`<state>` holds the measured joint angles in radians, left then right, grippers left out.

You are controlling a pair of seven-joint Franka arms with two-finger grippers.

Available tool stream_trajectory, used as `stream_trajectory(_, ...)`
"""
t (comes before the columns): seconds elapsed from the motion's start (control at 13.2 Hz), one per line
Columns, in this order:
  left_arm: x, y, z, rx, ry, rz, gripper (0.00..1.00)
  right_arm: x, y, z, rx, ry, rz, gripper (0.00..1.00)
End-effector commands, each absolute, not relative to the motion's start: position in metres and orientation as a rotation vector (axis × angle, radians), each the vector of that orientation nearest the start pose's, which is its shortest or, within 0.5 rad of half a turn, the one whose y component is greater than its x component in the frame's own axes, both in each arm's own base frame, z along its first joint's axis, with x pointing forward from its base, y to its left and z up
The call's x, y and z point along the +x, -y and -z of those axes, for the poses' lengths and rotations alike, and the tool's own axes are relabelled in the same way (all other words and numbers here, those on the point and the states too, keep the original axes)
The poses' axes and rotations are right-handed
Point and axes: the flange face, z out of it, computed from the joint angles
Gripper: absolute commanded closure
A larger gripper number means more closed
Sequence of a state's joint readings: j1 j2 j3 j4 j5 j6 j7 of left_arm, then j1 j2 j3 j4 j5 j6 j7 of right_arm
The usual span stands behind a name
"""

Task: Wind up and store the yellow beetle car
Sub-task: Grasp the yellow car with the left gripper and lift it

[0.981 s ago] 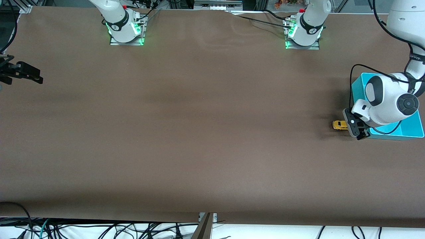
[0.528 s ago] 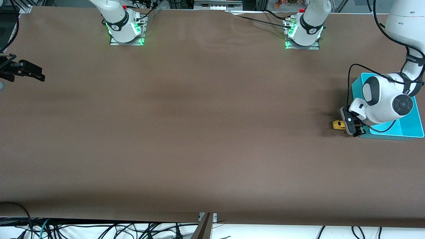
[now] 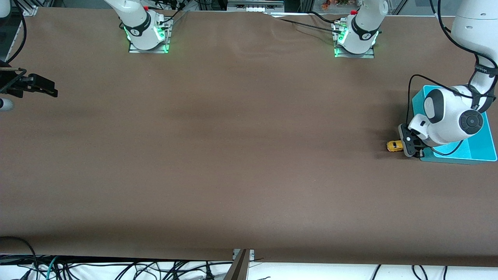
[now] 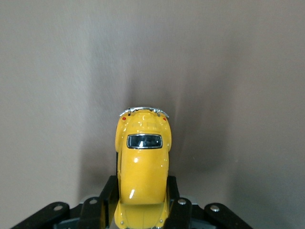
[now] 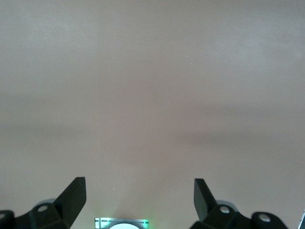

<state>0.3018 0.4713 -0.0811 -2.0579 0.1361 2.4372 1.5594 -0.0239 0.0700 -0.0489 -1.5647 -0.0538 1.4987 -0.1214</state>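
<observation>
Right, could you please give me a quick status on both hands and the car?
Left hand shut on the yellow beetle car, low on the table beside the teal bin. Right hand open, waiting at its end. Nothing in the way.

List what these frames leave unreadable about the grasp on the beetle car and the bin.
- Yellow beetle car: its front end is cut off by the left wrist view's edge, between the left gripper fingers.
- Teal bin: front view, the left arm covers most of its inside.
- Right gripper: waits open, its arm cut off by the front view's edge.
</observation>
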Motion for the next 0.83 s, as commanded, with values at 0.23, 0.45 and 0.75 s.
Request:
stream_trajectory(0.23, 0.594, -0.096, -0.314, -2.303, -2.227, -0.263, 0.81, 0.561, 0.048, -0.583, -3.173, 0.035, -0.236, 0.00)
stream_trajectory(0.45, 0.598, -0.125, -0.359, -2.285, -2.333, -0.387, 0.81, 0.561, 0.049, -0.583, -3.172, 0.033, -0.235, 0.00)
stream_trajectory(0.75, 0.560, -0.238, -0.356, -2.239, -2.368, -0.520, 0.81, 0.561, 0.049, -0.583, -3.172, 0.033, -0.235, 0.00)
